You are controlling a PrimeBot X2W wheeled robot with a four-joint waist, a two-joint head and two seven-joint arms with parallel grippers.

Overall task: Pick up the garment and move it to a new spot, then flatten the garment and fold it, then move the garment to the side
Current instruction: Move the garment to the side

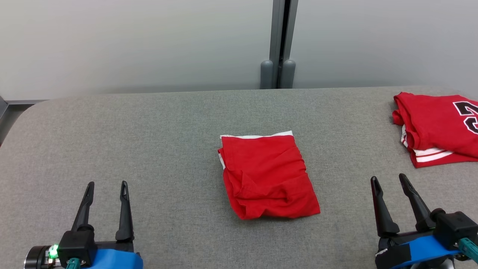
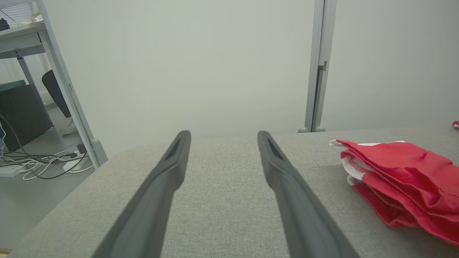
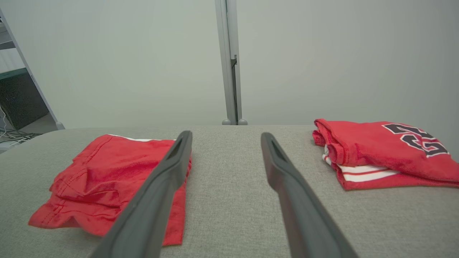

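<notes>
Folded garment [image 1: 267, 175] looks soft, light, floppy.
My left pincer [image 1: 107, 184] and right pincer [image 1: 388, 177] stand wide, empty; I'd pinch its layered near edge.

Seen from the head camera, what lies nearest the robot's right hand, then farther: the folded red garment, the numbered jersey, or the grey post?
From the right hand:
1. The numbered jersey, just beyond it on the table's right side.
2. The folded red garment, to its left, mid-table.
3. The grey post, behind the far edge.
</notes>
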